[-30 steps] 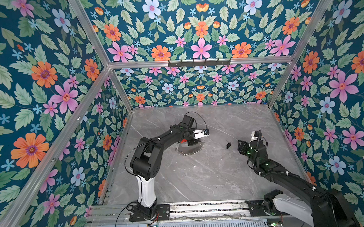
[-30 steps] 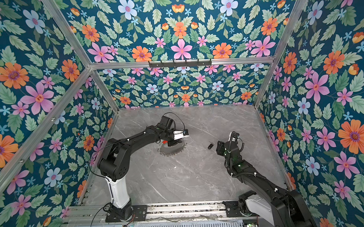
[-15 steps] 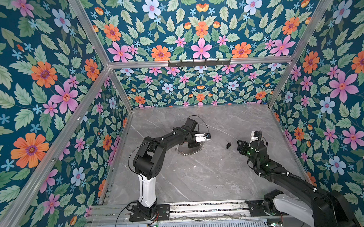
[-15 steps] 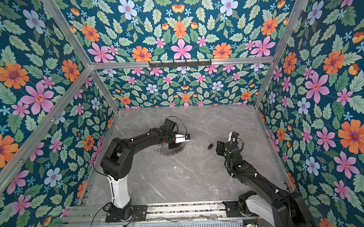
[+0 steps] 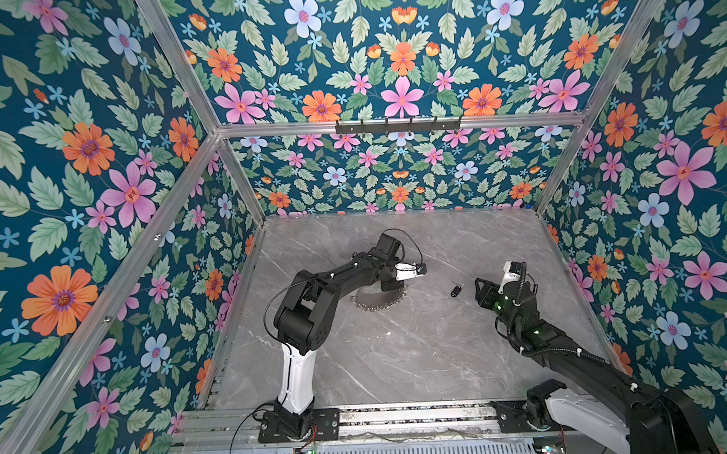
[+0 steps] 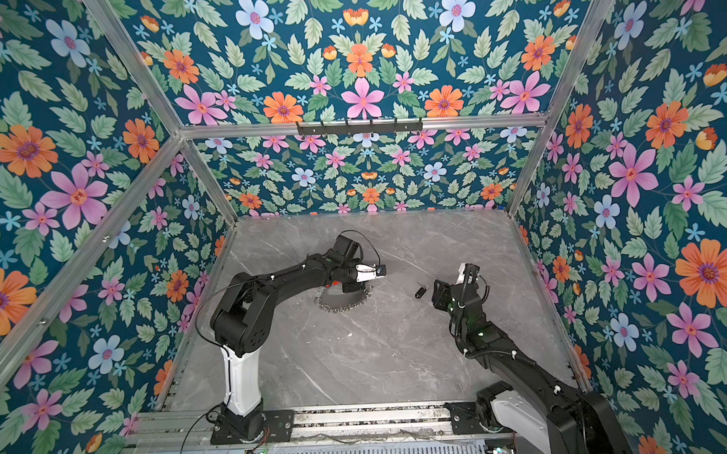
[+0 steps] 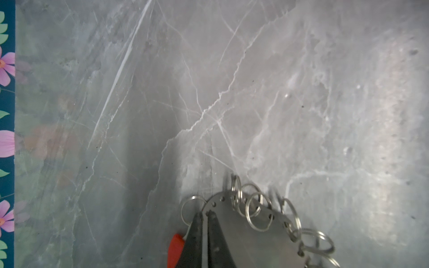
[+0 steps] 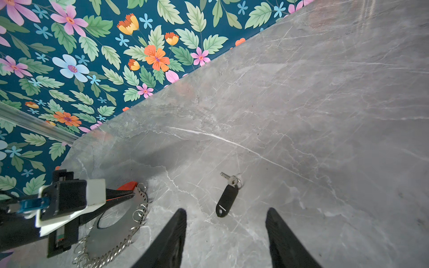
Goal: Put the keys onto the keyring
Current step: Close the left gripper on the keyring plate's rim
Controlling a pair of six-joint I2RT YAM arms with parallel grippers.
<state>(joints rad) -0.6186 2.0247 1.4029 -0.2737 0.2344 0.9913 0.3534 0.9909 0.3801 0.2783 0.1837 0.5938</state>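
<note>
Currently, entry one: left claw (image 7: 204, 213). Its fingers are drawn together, pinching the rim of the keyring (image 7: 246, 232) just beside the red bar (image 7: 176, 249).

Entry two: the keyring. It is a flat silver plate with a central hole, its pierced edge hung with many small steel loops (image 7: 255, 213). The gripped side appears tipped up, with the opposite rim resting on the worktop (image 5: 399, 360). It sits a little toward the worktop's left edge from the middle.

Entry three: right claw (image 8: 226, 209). Its fingers are spread wide with nothing between them, and it is poised over the worktop, pointing at the keys (image 8: 227, 198).

Entry four: the keys. They are a black oblong fob with a small silver key and a loop at one end. They lie flat and loose on the worktop, a little toward its right edge from the middle. They are just ahead of the right claw's fingertips and well apart from the keyring.

Status, as judged: early.
- Done: the keyring is secured by the left claw.
- Outstanding: the keys are not yet picked up.
- Outstanding: they must be carried across to the keyring.
- Outstanding: the fob's loop must be joined to the keyring; nothing is joined so far.
</note>
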